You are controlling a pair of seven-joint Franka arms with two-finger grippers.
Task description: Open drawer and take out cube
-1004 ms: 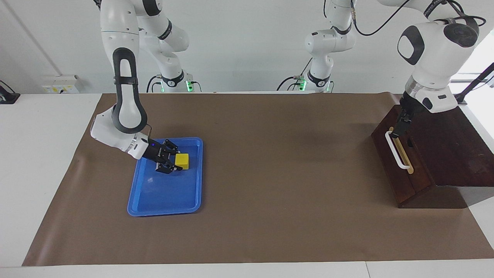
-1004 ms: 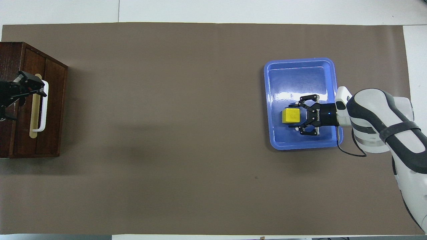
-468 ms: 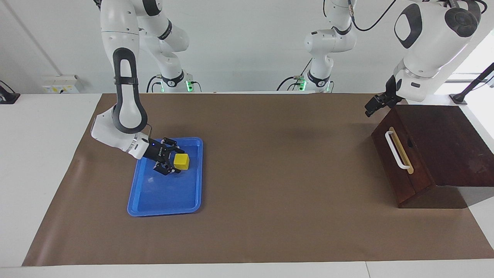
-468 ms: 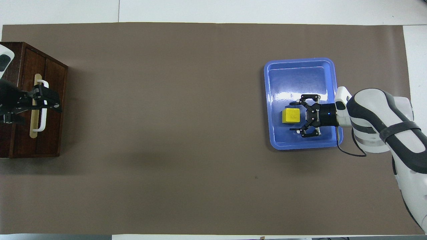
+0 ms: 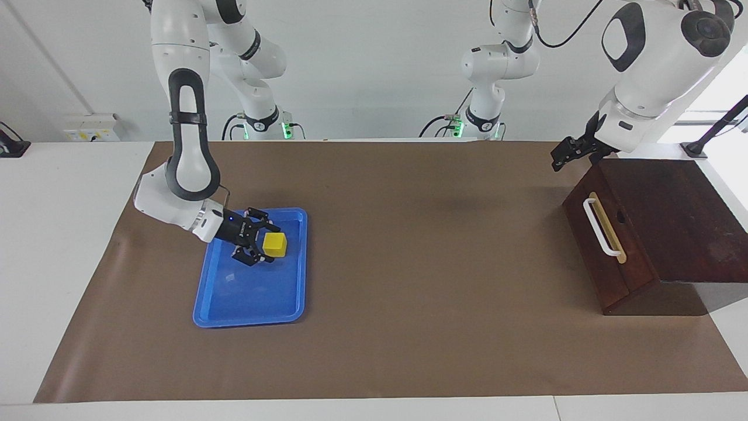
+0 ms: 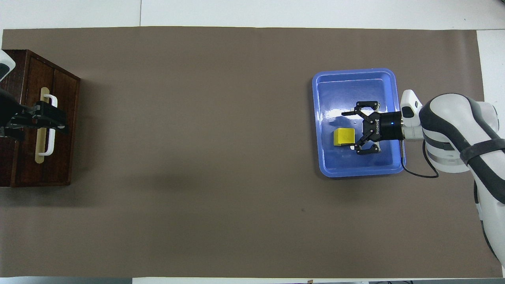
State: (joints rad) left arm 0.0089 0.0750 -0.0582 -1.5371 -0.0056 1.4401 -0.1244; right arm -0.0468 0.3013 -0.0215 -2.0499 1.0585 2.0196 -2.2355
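We see the cube (image 5: 274, 244) resting in the blue tray (image 5: 251, 310), toward the right arm's end of the table. The right gripper (image 5: 261, 241) sits low in the tray just beside the cube, fingers spread wide, gripping nothing. The drawer (image 5: 605, 245) is closed in its dark wood box (image 5: 684, 222) at the left arm's end. The left gripper (image 5: 560, 156) hangs in the air above the box's front edge, clear of the white handle (image 5: 599, 227); we cannot tell how far it is open.
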